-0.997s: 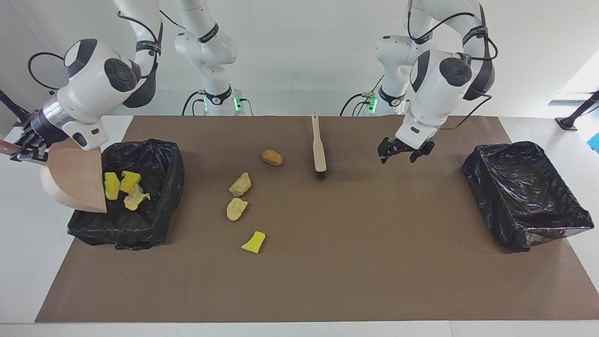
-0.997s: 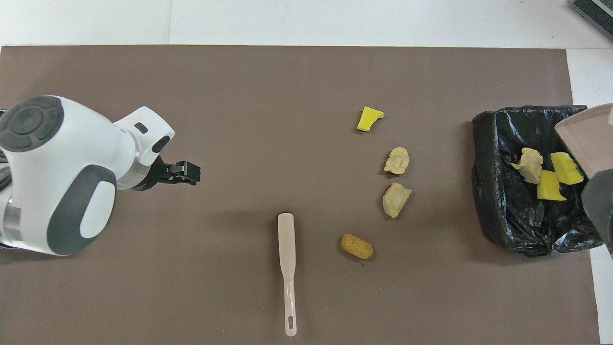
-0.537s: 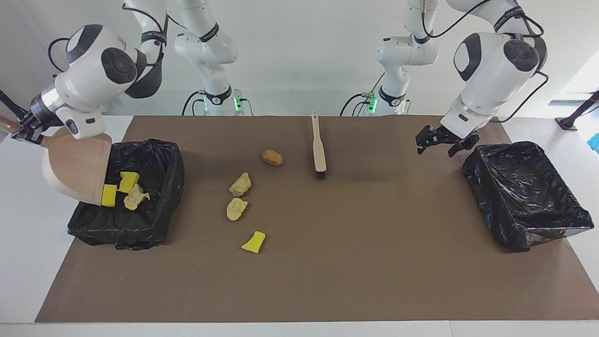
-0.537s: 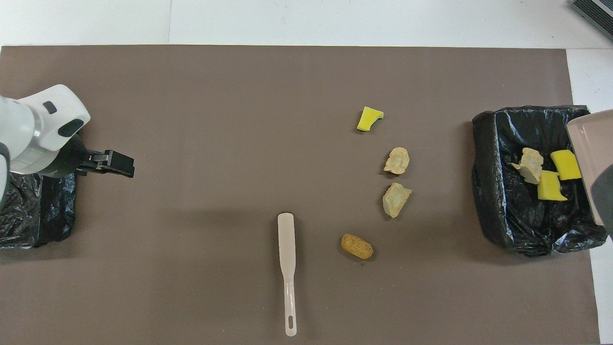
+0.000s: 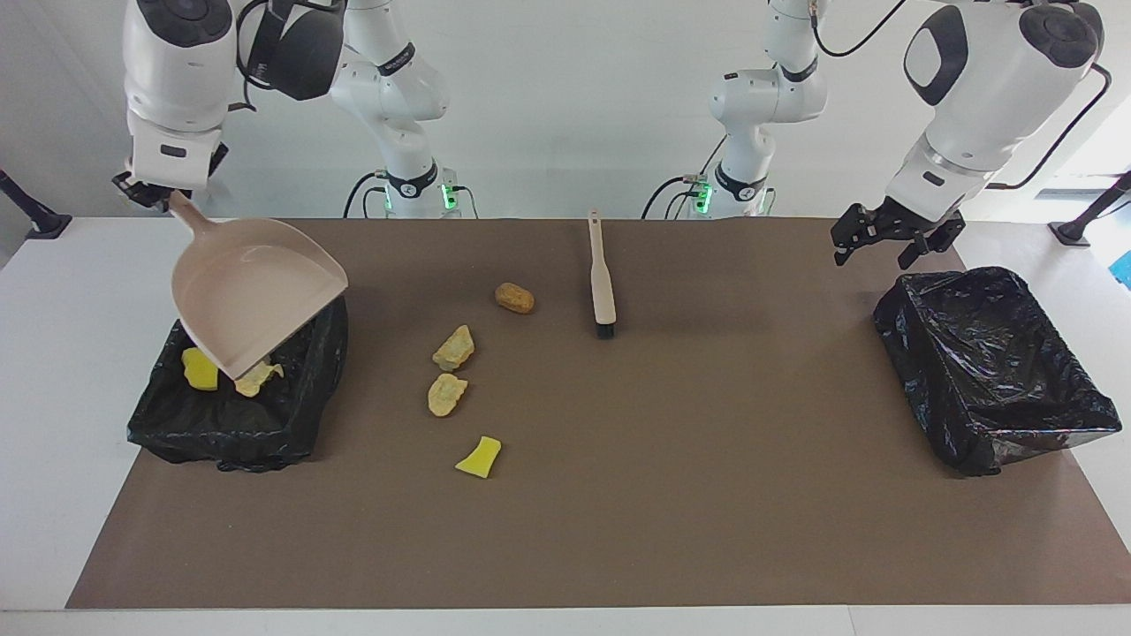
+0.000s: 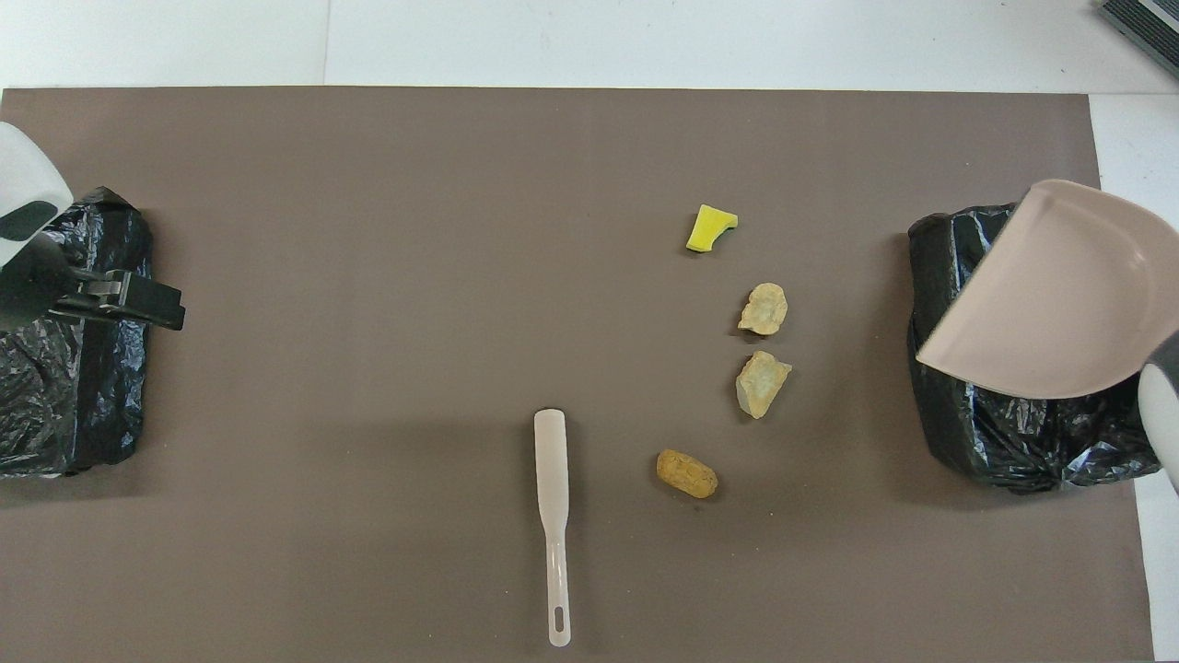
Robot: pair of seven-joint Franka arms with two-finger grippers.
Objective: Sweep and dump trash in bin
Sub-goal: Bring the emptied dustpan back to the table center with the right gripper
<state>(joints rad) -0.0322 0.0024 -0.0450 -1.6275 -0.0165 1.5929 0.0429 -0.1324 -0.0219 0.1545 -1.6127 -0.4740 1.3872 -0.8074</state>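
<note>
The big brown surface (image 5: pixel 618 512) holds everything. Two black bins stand on it, one at each end. The bin at the left arm's end (image 5: pixel 990 371) has nothing to see inside it. The left pincer (image 5: pixel 888 240) hangs in the air high up by that bin's inner side, toward the middle of the surface. Its two fingers are spread apart and hold nothing.

The bin at the right arm's end (image 5: pixel 239 415) has trash in it. A yellow sponge piece (image 5: pixel 200 371) and a tan lump (image 5: pixel 254 378) peek out from under the dustpan (image 5: pixel 252 296). The dustpan is big and beige, tipped up in the air over this bin, with its wide mouth pointing down. The right pincer (image 5: pixel 146 193) is up high at the top of the dustpan's handle and holds it tight. The trash in the bin lies right below the pan, well under the pincer.

The long brush (image 5: pixel 603 278) lies flat on the surface in the middle, near the robots, with no pincer near it.

Four bits of trash lie loose on the surface between the brush and the bin with trash in it. The brown lump (image 5: pixel 514 298) is closest to the robots. Then come two tan lumps (image 5: pixel 453 347), one behind the other. The yellow sponge bit (image 5: pixel 479 457) is farthest from the robots. All four are well apart from both pincers.
</note>
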